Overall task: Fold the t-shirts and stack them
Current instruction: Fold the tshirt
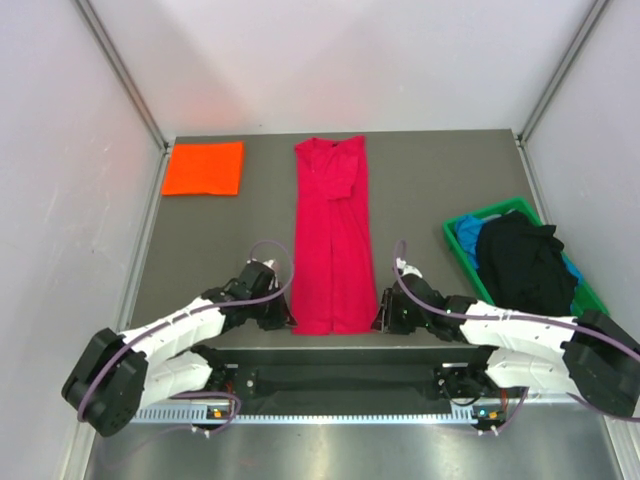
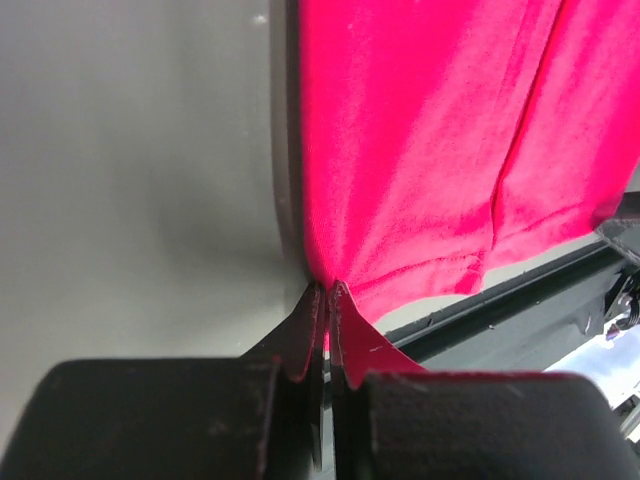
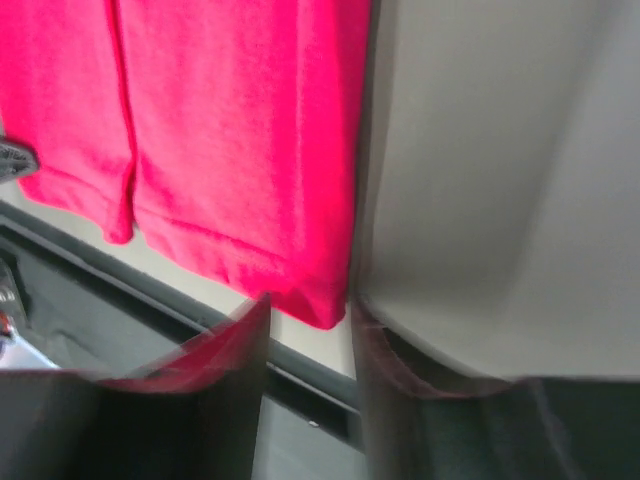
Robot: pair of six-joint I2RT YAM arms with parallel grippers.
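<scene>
The crimson-red t-shirt [image 1: 332, 240] lies as a long narrow strip down the middle of the table, collar at the far end. My left gripper [image 1: 287, 318] is at its near left corner, shut on the hem of the red shirt [image 2: 420, 160]; the fingertips [image 2: 318, 300] pinch the cloth. My right gripper [image 1: 381, 318] is at the near right corner, open, its jaws on either side of the shirt's corner [image 3: 320, 300] without closing on it. A folded orange t-shirt [image 1: 204, 168] lies at the far left. Black [image 1: 522, 262] and blue shirts sit in the bin.
A green plastic bin [image 1: 460, 245] stands at the right edge of the table with the black and blue cloth piled in it. White walls close the table on three sides. The table's front rail [image 1: 330, 370] runs just in front of the shirt's hem.
</scene>
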